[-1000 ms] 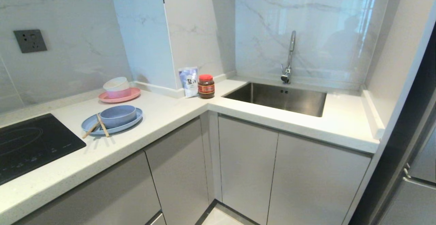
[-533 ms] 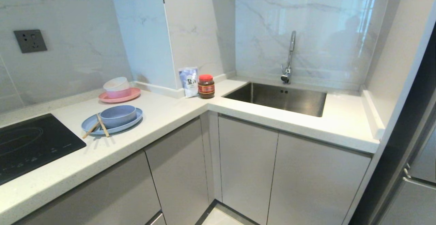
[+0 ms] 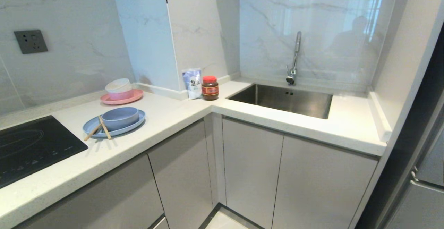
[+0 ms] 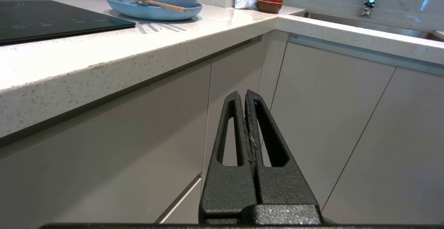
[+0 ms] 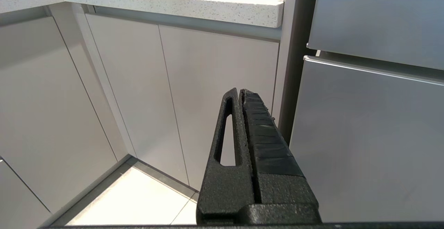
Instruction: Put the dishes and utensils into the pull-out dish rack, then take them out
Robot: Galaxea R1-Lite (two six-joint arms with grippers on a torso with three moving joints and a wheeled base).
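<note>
Both the left gripper (image 4: 246,95) and right gripper (image 5: 240,93) are closed and empty, low by the cabinets; blue plate (image 3: 93,126), bowl (image 3: 120,118) and chopsticks (image 3: 104,127) wait on the desk (image 3: 166,118).

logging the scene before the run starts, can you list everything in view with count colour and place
plate: 1, light blue, counter beside the cooktop
bowl: 1, light blue, on the plate
chopsticks: 2, light wood, crossed on the plate's rim
pink plate: 1, pink, counter behind the blue plate, bowls stacked on it
jar: 1, dark with red lid, counter corner
pouch: 1, blue-white, beside the jar
cooktop: 1, black, counter's left
sink: 1, steel, right counter
faucet: 1, chrome, behind the sink
left hand: shut, empty, below the counter edge
right hand: shut, empty, facing the cabinets
</note>
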